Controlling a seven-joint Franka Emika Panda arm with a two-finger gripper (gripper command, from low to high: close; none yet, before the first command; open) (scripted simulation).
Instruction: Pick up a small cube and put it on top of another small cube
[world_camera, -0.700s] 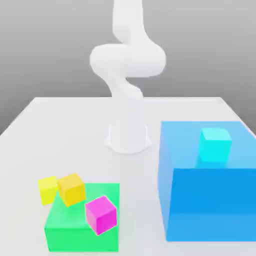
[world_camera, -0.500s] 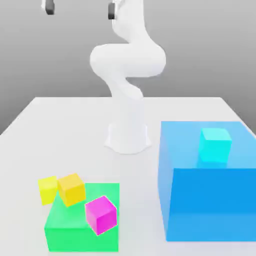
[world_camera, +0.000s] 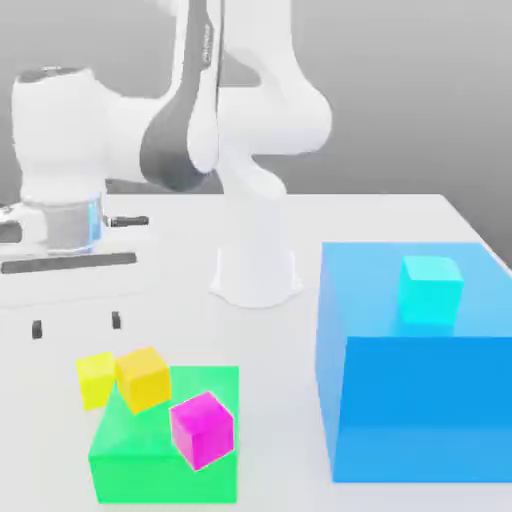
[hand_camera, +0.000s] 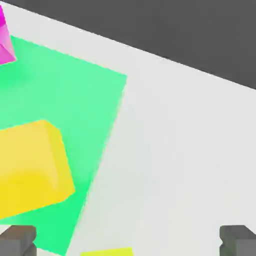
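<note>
Exterior view: lemon-yellow cube (world_camera: 95, 379) below the spread jaws (world_camera: 76, 324).

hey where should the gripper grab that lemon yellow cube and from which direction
Judging from the exterior view, come straight down on the lemon-yellow cube and pinch two opposite side faces. The amber cube only overlaps it in the exterior view and leaves a gap, so choose the pair facing that view's left and right. The gripper hangs open above it.
</note>
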